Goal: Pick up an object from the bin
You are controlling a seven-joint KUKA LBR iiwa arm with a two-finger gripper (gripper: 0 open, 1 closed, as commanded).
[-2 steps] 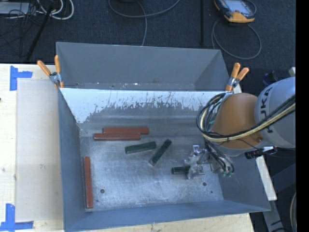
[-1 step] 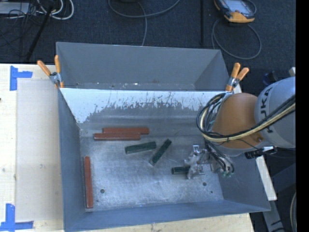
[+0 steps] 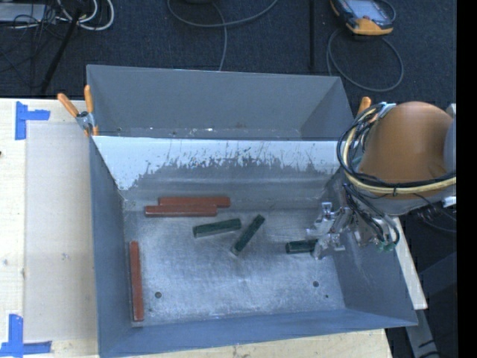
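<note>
Here the gripper (image 3: pixel 322 246) touches a short dark green block (image 3: pixel 299 248).

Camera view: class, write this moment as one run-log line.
tool: low, right side of bin | nearest: small dark green block, at its tip | grasp: cannot tell

I see a matt grey metal bin (image 3: pixel 246 286), floor scratched; brown bars (image 3: pixel 190 202) and green bars (image 3: pixel 217 229) look dull, smooth.

Bare floor (image 3: pixel 246 289) along the front; green bars (image 3: pixel 217 229) mid-bin, brown stick (image 3: pixel 136 280) left.
</note>
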